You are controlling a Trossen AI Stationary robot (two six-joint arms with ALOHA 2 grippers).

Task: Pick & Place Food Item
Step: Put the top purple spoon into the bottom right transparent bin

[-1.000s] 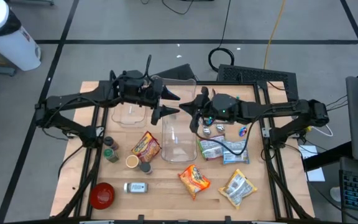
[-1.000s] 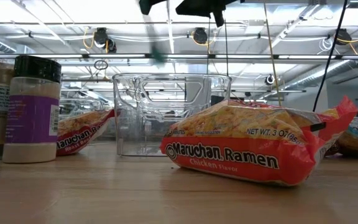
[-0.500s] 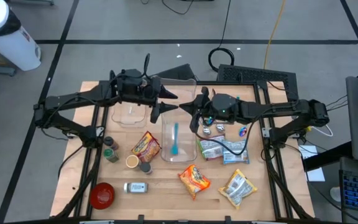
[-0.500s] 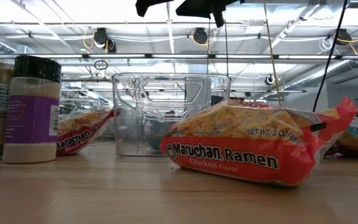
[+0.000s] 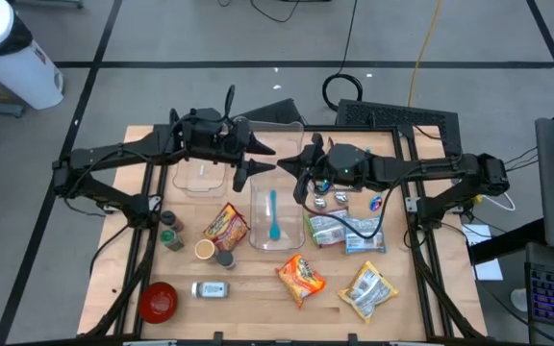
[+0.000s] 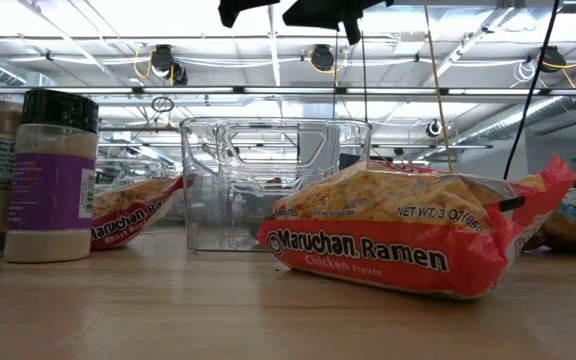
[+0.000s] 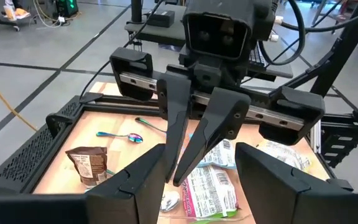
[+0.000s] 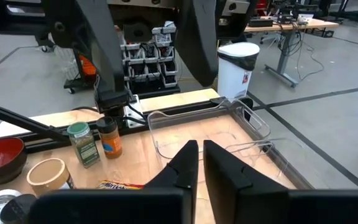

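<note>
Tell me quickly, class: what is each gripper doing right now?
Left gripper: open, holding nothing, above the clear bin.
Right gripper: shut, holding nothing, facing the left one over the same bin.

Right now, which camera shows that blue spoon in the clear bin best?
The high view: the blue spoon lies in plain sight inside the clear bin. The low view shows no sign of it through the bin's wall; neither wrist view shows it.

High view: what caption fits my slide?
Both grippers, left and right, hover above the clear bin holding a blue spoon.
</note>
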